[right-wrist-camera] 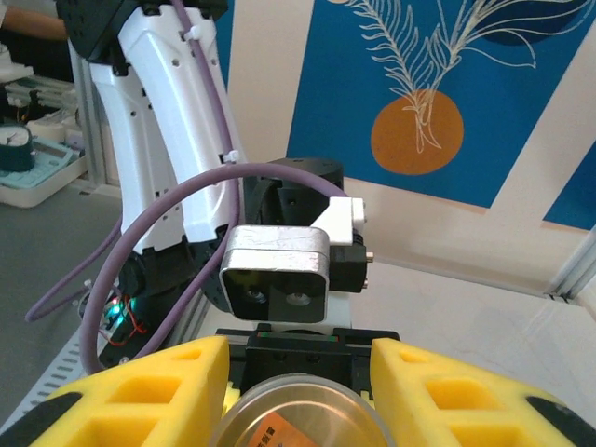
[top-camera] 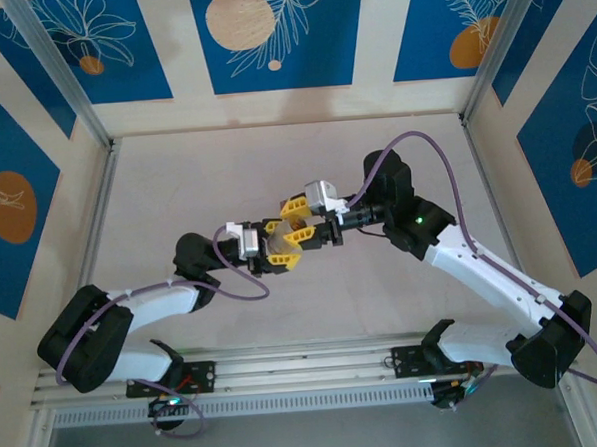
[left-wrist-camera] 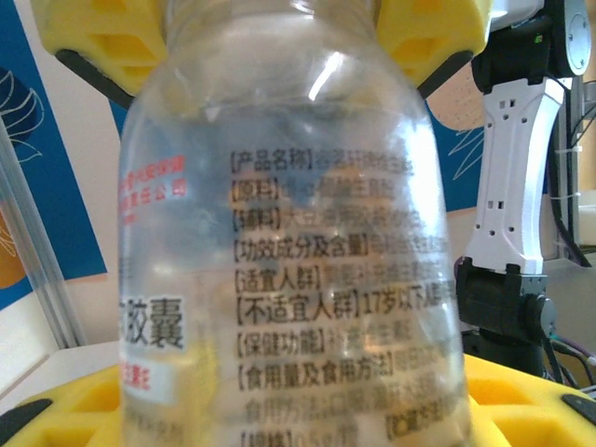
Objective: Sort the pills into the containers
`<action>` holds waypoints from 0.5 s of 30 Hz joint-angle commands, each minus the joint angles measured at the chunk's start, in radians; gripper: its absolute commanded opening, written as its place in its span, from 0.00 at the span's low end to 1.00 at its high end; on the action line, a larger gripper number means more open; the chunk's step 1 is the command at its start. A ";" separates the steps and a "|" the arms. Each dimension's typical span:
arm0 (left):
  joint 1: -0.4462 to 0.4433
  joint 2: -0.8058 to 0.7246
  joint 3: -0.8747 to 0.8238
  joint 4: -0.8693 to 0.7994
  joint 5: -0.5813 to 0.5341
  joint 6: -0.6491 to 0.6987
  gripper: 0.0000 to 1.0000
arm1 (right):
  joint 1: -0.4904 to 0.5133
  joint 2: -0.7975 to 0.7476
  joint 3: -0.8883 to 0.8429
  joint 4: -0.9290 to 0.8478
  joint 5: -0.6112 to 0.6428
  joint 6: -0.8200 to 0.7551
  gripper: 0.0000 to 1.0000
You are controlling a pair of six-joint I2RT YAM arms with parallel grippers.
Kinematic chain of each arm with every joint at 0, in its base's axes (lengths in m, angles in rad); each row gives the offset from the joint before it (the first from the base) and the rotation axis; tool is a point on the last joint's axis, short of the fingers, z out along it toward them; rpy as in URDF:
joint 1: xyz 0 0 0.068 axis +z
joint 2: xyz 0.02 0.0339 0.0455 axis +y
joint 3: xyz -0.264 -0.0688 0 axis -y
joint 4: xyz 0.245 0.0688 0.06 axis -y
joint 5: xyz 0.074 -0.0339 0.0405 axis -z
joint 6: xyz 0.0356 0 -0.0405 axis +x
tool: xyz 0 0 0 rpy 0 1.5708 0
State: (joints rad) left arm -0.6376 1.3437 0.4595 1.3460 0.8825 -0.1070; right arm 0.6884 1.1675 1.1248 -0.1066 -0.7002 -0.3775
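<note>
A clear round bottle [top-camera: 282, 240] with black printed text and a red-orange mark hangs above the table's middle, held between both arms. My left gripper [top-camera: 277, 255] is shut on its body, and the bottle [left-wrist-camera: 298, 233] stands close before the left wrist camera with my yellow fingers [left-wrist-camera: 65, 414] at its base. My right gripper [top-camera: 296, 222] is shut on the bottle's upper end; its yellow fingers [left-wrist-camera: 433, 28] flank the neck. The silver top [right-wrist-camera: 298, 421] sits between the right gripper's [right-wrist-camera: 300, 396] pads. Pills are hidden; the containers are out of view.
The pale table [top-camera: 176, 180] is walled by blue patterned panels [top-camera: 269, 35] at the back and sides. An aluminium rail [top-camera: 306, 368] carries both arm bases at the near edge. The left arm's wrist camera [right-wrist-camera: 277, 275] and purple cable [right-wrist-camera: 168, 223] face the right wrist.
</note>
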 commanded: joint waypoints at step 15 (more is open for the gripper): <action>-0.008 -0.027 0.140 -0.158 0.090 -0.036 0.00 | 0.049 0.162 0.233 -0.729 -0.006 -0.507 0.00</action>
State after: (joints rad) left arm -0.6380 1.3502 0.5148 1.2564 1.0233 -0.1513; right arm 0.7010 1.2804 1.3647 -0.5793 -0.7547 -0.7948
